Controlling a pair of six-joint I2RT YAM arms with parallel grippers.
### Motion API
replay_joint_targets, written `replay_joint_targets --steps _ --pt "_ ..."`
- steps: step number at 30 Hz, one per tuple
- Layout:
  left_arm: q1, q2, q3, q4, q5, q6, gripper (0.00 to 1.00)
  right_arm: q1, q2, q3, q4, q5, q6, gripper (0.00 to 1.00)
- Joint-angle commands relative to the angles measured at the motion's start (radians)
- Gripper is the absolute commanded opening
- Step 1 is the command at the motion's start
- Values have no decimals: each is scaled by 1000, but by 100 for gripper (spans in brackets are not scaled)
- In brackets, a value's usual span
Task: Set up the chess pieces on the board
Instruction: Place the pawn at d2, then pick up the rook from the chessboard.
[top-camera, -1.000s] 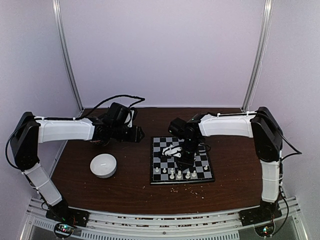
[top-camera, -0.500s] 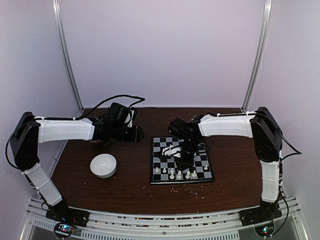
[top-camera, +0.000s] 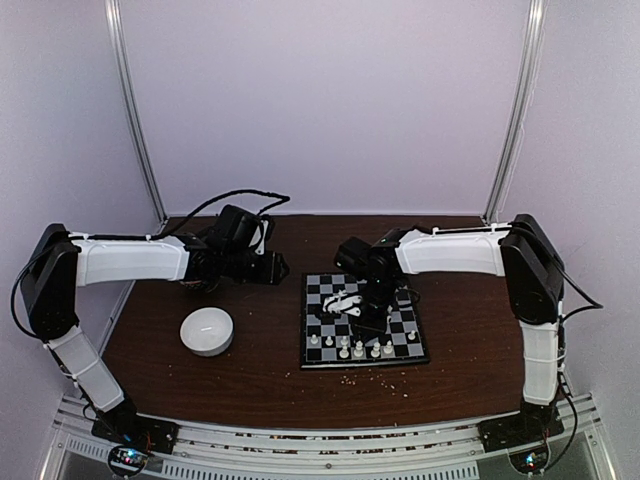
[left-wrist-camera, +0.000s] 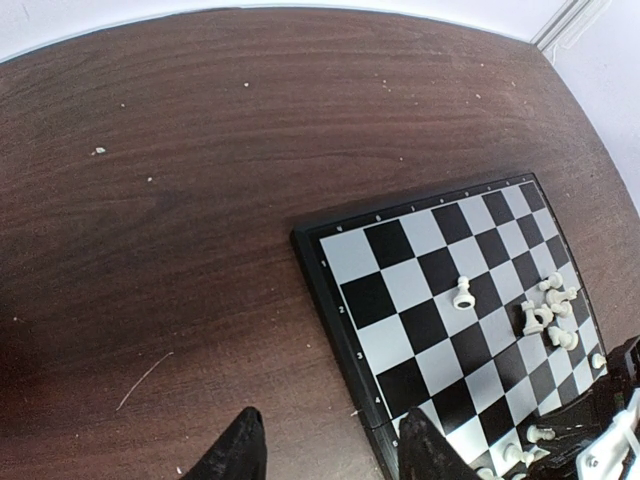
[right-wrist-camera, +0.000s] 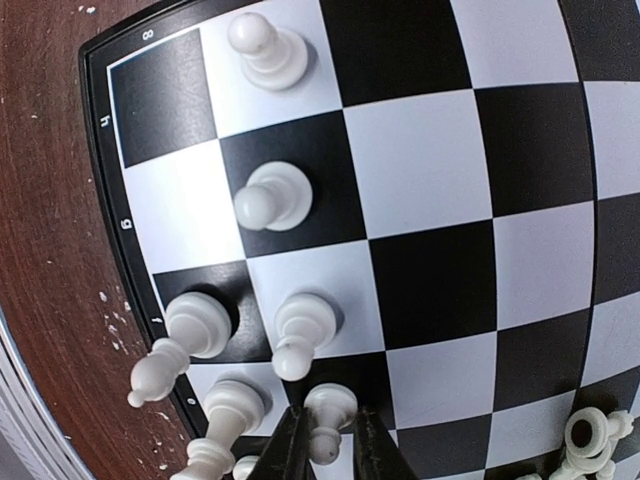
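Observation:
The board (top-camera: 318, 322) with black and pale checks lies right of the table's middle. Several white chess pieces (top-camera: 345, 349) stand along its near rows and a loose heap (top-camera: 348, 301) lies near its middle. My right gripper (right-wrist-camera: 326, 452) hangs low over the near rows, part open around a white pawn (right-wrist-camera: 328, 415) that stands on a black square. Standing pawns (right-wrist-camera: 272, 198) and taller pieces (right-wrist-camera: 185, 335) sit beside it near the board's rim. My left gripper (left-wrist-camera: 325, 458) is open and empty over bare wood, left of the board (left-wrist-camera: 400, 300); a lone pawn (left-wrist-camera: 462, 294) and the heap (left-wrist-camera: 550, 315) show there.
A round white bowl (top-camera: 207, 331) sits on the table left of the board. Pale crumbs (top-camera: 370, 378) are scattered by the board's near edge. A black cable (top-camera: 235, 197) loops behind the left arm.
The right gripper has shifted very slightly over the board's near rows. The left arm has not moved.

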Motion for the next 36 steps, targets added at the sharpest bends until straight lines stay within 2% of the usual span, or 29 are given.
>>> replay_joint_targets --steps 1,8,15,22,28,36 --pt "4 -23 -8 17 1 -3 46 3 -29 25 -6 4 10 20" --pt "4 -27 9 -9 -3 11 46 -20 -144 71 -58 -14 13 25" --pt "1 -5 47 -6 48 51 46 -135 -233 77 -52 -57 12 26" --pt "-13 5 62 2 78 83 46 -265 -193 14 35 65 43 28" --pt "-22 23 72 2 92 73 46 -281 -135 8 52 87 48 27" --pt "-30 38 88 2 102 74 46 -281 -73 23 25 24 42 28"
